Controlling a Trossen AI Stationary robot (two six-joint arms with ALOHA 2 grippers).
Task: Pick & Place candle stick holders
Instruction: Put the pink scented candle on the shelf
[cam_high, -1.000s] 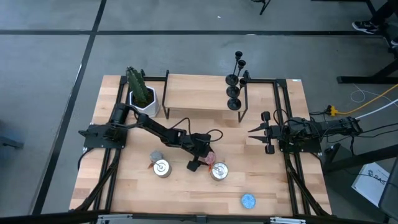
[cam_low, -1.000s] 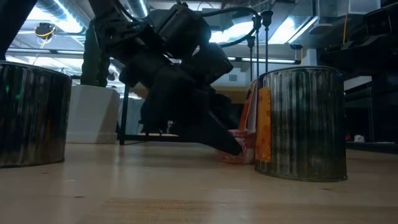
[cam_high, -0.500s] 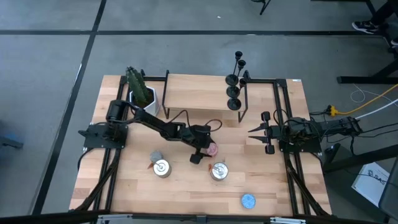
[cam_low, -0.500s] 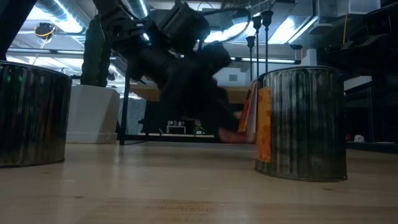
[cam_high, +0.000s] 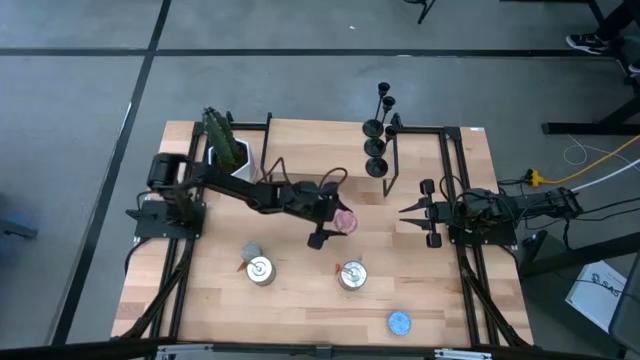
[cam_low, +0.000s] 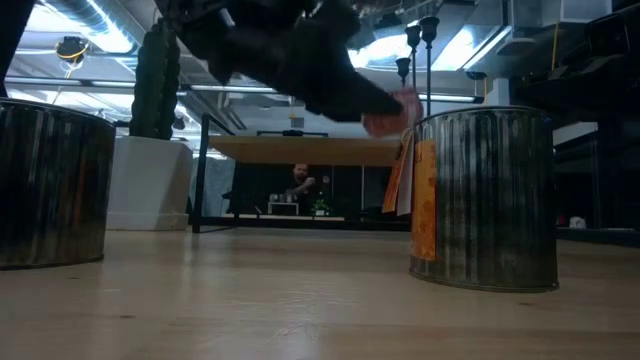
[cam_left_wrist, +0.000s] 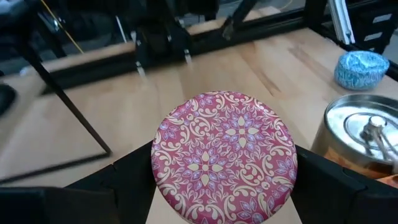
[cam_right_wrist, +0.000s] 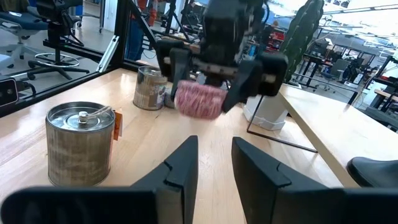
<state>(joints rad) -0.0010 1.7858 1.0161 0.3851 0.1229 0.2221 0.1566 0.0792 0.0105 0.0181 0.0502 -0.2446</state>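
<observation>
Three black candle stick holders (cam_high: 376, 148) stand by their round bases on the right end of the wooden shelf (cam_high: 310, 150). Their stems show in the low view (cam_low: 428, 60), and one base shows in the right wrist view (cam_right_wrist: 373, 169). My left gripper (cam_high: 338, 222) is near the table's middle, shut on a round pink patterned tin (cam_left_wrist: 224, 155) and well short of the holders. My right gripper (cam_high: 404, 212) waits slightly open at the table's right side, its fingers pointing left. My left gripper pinches the pink tin by its round side wall (cam_left_wrist: 163, 180), one finger (cam_left_wrist: 127, 177) on each side. The patterned lid faces the wrist camera. The fingers slant down from the table's left. The tin (cam_right_wrist: 199, 99) is lifted clear of the table.
Two silver tins (cam_high: 260, 270) (cam_high: 352, 275) stand near the front, with a small grey thing (cam_high: 252, 250) by the left one. A blue tin (cam_high: 399, 322) lies at the front right. A cactus in a white pot (cam_high: 230, 155) stands at the back left.
My left gripper has risen from beside the right silver tin and gone toward the table's far edge and a little right. It carries the pink tin, which has been lifted from the table top and is now clear of it.
</observation>
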